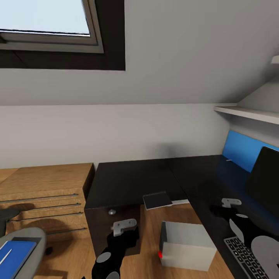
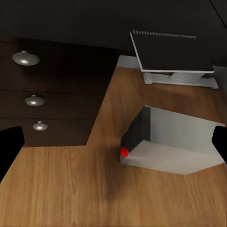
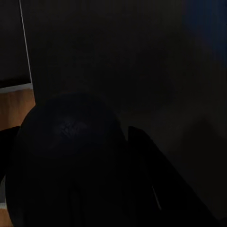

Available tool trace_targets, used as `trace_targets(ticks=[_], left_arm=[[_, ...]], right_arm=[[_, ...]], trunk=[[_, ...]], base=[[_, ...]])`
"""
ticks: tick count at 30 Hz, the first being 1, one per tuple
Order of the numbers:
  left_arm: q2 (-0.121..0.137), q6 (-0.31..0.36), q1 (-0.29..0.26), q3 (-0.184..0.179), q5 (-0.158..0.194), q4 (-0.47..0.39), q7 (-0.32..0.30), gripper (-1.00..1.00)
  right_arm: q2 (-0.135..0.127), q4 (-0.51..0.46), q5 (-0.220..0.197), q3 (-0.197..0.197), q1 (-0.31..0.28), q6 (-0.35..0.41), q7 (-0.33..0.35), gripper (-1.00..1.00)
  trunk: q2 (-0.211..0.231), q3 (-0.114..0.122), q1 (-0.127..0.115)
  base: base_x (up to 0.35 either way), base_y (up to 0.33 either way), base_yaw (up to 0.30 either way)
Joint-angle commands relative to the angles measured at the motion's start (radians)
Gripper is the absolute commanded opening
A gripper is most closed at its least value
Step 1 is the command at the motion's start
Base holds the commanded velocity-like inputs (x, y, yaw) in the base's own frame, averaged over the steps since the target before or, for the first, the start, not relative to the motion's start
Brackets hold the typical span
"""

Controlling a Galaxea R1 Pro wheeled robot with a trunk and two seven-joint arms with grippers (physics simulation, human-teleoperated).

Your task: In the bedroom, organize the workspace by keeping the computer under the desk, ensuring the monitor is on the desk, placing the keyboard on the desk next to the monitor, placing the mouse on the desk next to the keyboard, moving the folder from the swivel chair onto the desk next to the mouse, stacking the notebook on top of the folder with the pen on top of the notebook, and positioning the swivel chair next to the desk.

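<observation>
- I see a bedroom with one dark L-shaped desk (image 1: pixel 131 180) and a wooden floor.
- One computer (image 1: pixel 190 246) sits on the floor beside the desk; one notebook (image 2: pixel 171 51) overhangs the desk edge.
- One keyboard (image 1: pixel 248 255) and one monitor (image 1: pixel 265 178) rest on the desk.
- My left gripper (image 2: pixel 113 146) is spread wide; my right gripper (image 1: pixel 232 207) I cannot tell.

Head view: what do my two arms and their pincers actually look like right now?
Both arms are matte black with pale grey oval patches on the links. A light grey metal bracket sits on top near each wrist, above the left pincer and the right pincer. In the left wrist view, its black fingertips show at the edges. No cables or markings are visible.
</observation>
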Motion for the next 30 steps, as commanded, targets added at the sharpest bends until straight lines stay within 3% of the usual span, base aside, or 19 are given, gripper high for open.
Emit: trace_targets(ticks=[1, 8, 24, 28, 30], left_arm=[[0.001, 0.003, -0.001, -0.002, 0.004, -0.001, 0.007, 1.00], [0.001, 0.004, -0.001, -0.002, 0.005, -0.001, 0.007, 1.00], [0.000, 0.004, -0.001, -0.003, 0.006, -0.003, 0.007, 1.00], [0.001, 0.004, -0.001, -0.001, 0.005, -0.008, 0.008, 1.00], [0.001, 0.004, -0.001, 0.002, 0.007, -0.027, 0.009, 1.00]], right_arm=[[-0.001, -0.001, -0.013, 0.003, -0.001, 0.002, 0.003, -1.00], [-0.001, -0.001, -0.013, 0.004, -0.001, 0.003, 0.003, -1.00], [0.001, -0.001, -0.013, 0.009, -0.001, 0.002, -0.006, -1.00], [0.001, -0.001, -0.014, 0.010, -0.001, 0.027, -0.086, -1.00], [0.000, -0.001, -0.015, 0.008, -0.001, 0.102, -0.161, -1.00]], trunk=[[-0.001, -0.001, 0.000], [-0.001, -0.001, 0.000], [-0.001, -0.001, 0.000], [-0.001, -0.001, 0.000], [-0.001, -0.001, 0.000]], base=[[0.213, 0.000, 0.000], [0.188, 0.000, 0.000], [0.008, 0.000, 0.000], [0.000, 0.000, 0.000], [0.000, 0.000, 0.000]])
